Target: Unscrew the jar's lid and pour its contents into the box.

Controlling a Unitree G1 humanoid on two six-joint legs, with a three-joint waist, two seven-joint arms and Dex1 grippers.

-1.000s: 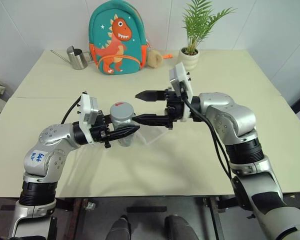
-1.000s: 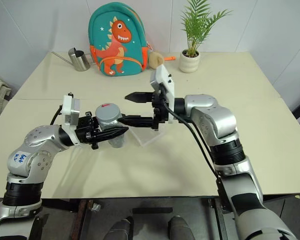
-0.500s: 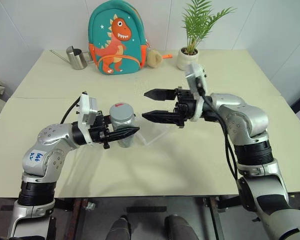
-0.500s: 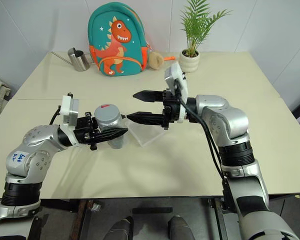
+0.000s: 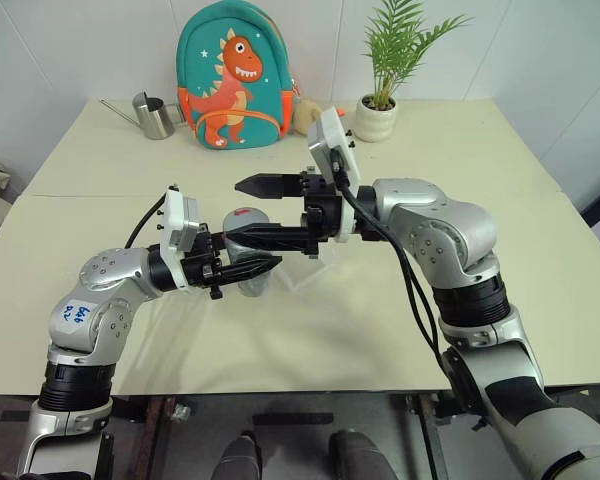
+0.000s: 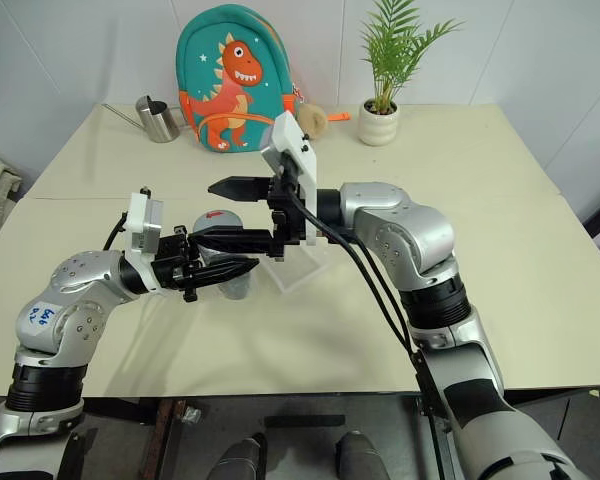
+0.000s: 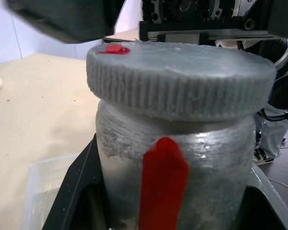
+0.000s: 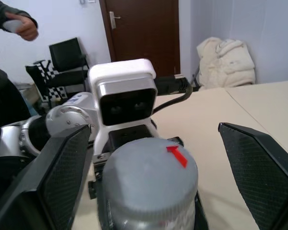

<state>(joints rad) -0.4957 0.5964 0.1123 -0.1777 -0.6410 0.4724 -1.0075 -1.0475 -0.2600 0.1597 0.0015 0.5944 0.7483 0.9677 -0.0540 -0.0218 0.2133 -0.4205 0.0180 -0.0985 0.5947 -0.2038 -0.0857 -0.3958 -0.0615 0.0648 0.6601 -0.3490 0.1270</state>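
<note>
This looks like a robot test room set up in an office-type space rather than a home. A plain cream tabletop (image 5: 280, 330) stands against bare white walls, and the things along its far edge read as props: a child's teal dinosaur backpack (image 5: 235, 75), a small steel watering can (image 5: 155, 115) and a potted palm (image 5: 385, 70). The right wrist view looks across the room to a dark brown door (image 8: 141, 31) with a lever handle, black office chairs (image 8: 67, 60), a bundle of cream fabric (image 8: 225, 62) by the wall, and a person (image 8: 7, 57) in dark clothing standing at the side with one hand (image 8: 24, 28) raised.
</note>
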